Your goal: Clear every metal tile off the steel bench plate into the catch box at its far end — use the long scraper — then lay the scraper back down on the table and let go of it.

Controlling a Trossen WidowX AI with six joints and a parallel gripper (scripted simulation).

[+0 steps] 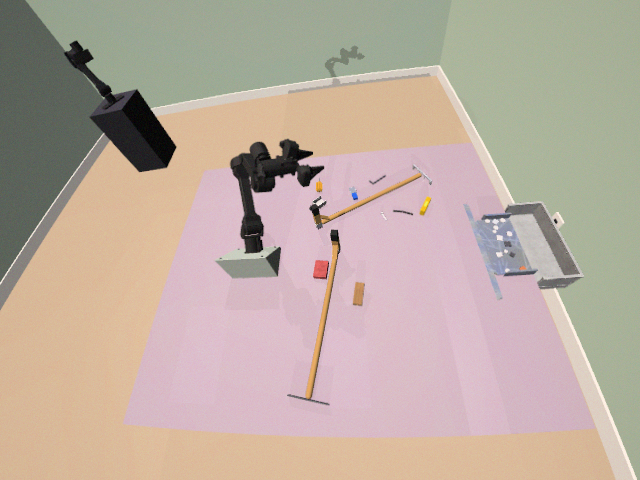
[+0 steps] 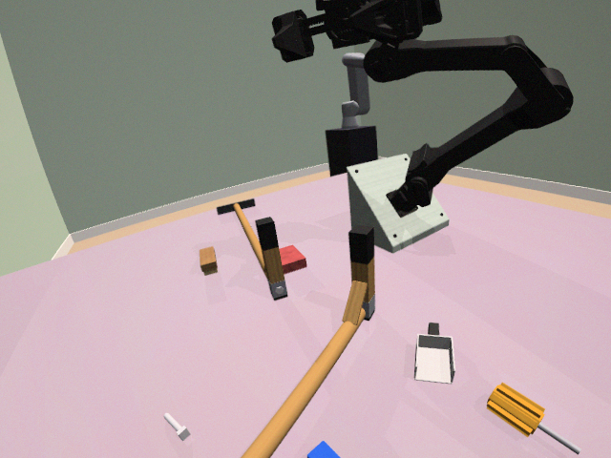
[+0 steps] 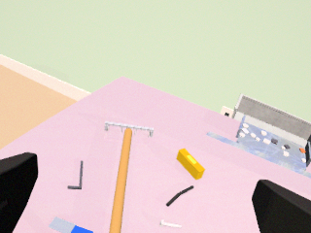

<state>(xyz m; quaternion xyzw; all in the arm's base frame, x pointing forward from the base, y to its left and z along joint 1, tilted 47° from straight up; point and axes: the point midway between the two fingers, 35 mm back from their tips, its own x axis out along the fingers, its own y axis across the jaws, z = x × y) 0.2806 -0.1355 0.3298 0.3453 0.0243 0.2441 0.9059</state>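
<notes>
My gripper (image 1: 317,160) (image 3: 148,170) is open and empty, high above the table. A long tool with a flat dark blade (image 1: 323,320) (image 2: 249,229) lies across the table, its black-topped grip upright at the end near the arm's base. A second long tool with a toothed grey head (image 1: 372,198) (image 2: 305,394) (image 3: 121,184) lies toward the far side, its grip also upright. Several light and dark tiles (image 1: 499,237) (image 3: 263,133) and an orange piece lie on the bluish bench plate (image 1: 488,258). The grey catch box (image 1: 560,248) (image 3: 272,113) adjoins the plate's far end.
A red block (image 1: 321,269) (image 2: 293,257) and wooden block (image 1: 358,293) (image 2: 208,259) lie near the flat-bladed tool. A dustpan (image 2: 433,364), orange screwdriver (image 2: 516,408), hex key (image 3: 81,175) and yellow block (image 1: 425,205) (image 3: 190,164) lie around the toothed tool.
</notes>
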